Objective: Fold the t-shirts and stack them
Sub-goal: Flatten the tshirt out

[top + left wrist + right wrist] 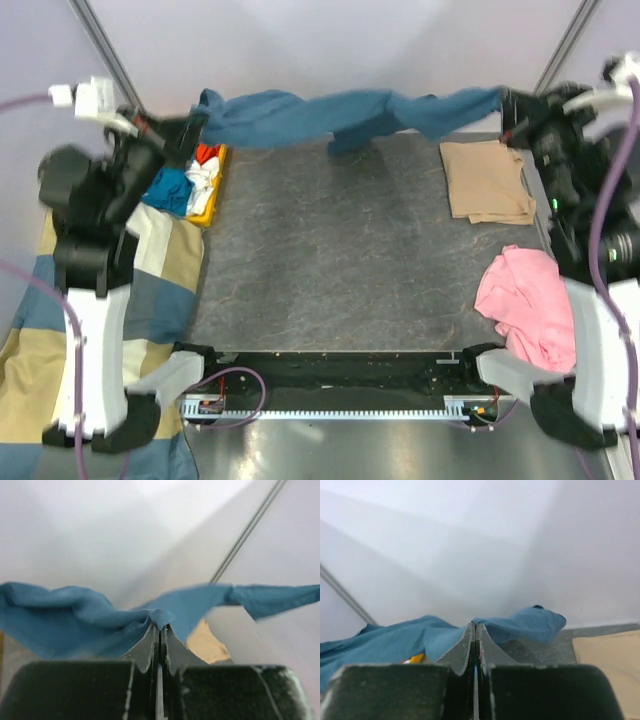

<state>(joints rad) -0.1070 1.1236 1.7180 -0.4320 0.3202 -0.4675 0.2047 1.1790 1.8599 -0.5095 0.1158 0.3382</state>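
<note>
We are holding the teal t-shirt (pixel 340 115) taut above the table's (pixel 330 270) far edge, our left gripper (pixel 159 626) clenching one end and our right gripper (pixel 475 624) clenching the other. Its long axis is running left to right between us and sagging at the middle, while the folded tan t-shirt (pixel 487 180) is lying nearer our right arm.

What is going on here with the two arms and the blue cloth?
The two arms hold the teal-blue t-shirt stretched between them, above the far edge of the table. The left tool is shut on one end and the right tool is shut on the other. A tan t-shirt lies folded at the far right, and a pink garment lies crumpled nearer.
</note>
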